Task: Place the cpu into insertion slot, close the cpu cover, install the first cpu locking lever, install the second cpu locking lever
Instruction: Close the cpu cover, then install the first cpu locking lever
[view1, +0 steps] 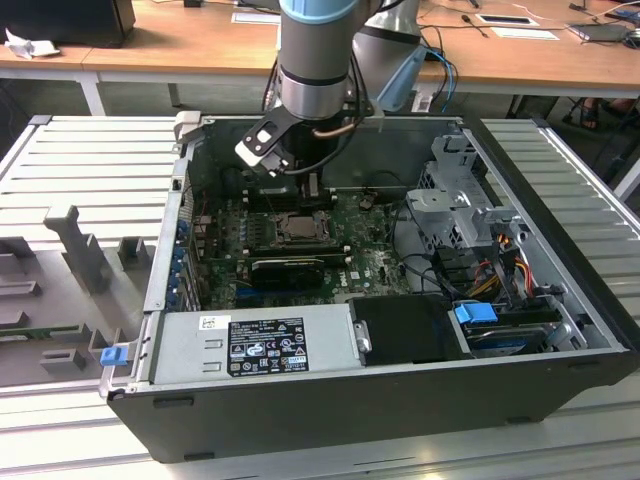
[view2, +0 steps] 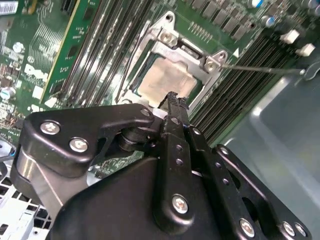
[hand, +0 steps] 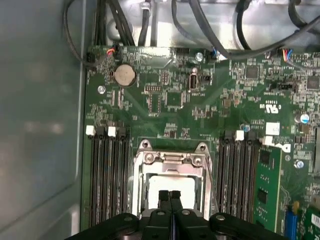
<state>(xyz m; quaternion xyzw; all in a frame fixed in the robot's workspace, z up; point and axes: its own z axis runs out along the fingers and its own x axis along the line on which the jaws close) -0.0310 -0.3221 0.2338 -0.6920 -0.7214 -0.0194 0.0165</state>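
Gripper (view1: 310, 192) low in the open dark case (view1: 350, 425), over the slot (view1: 279, 226).
Second wrist view: flat, pale matte cpu (view2: 167, 80) sits in it, framed by the silvery cover (view2: 165, 36). First wrist view: 2 black fingers (hand: 163, 197) pressed together, gripping nothing.

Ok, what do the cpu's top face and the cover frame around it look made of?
The cpu: pale silvery-beige face, matte and flat, so probably plated metal. The cpu cover: thin bright silvery plate with crisp stamped edges and hard highlights, most likely sheet steel, though the alloy can't be told.
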